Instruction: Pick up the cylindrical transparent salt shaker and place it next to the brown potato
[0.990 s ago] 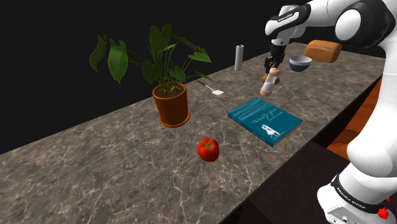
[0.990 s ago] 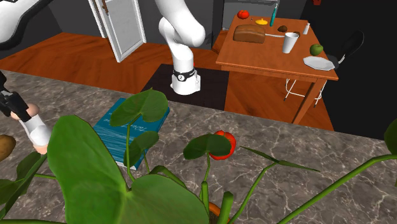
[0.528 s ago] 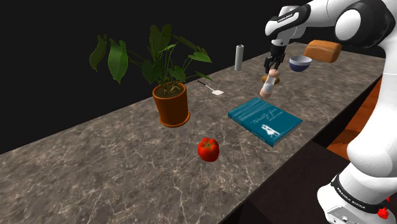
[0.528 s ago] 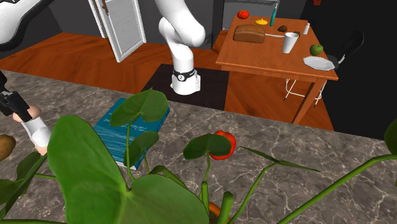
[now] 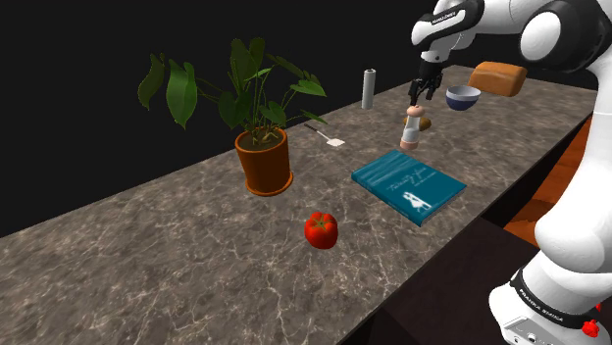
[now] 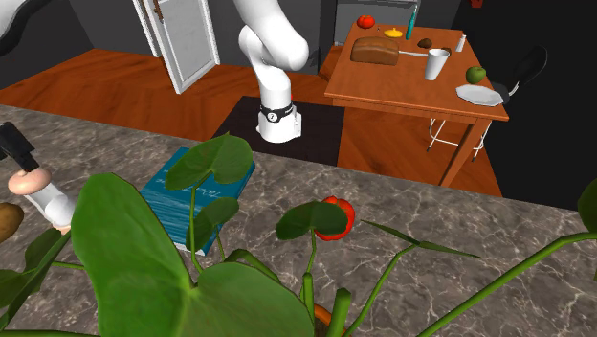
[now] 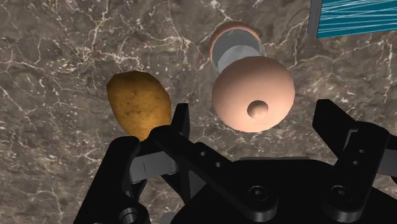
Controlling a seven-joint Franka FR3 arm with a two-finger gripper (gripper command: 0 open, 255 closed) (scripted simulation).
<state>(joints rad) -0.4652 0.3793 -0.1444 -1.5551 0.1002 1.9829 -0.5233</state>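
Gripper [image 7: 254, 114] hovering just above salt shaker [image 7: 252, 92], fingers spread, gripping nothing; shaker standing upright on counter [image 7: 63, 51]; potato [image 7: 138, 104] lying just beside it.

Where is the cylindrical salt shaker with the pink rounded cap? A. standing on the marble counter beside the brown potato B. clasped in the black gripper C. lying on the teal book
A: the salt shaker stands beside the potato, clear of the open gripper.

Dark marble counter [image 5: 196, 245], orange wooden floor [image 6: 115, 86], wooden table [image 6: 402, 88]
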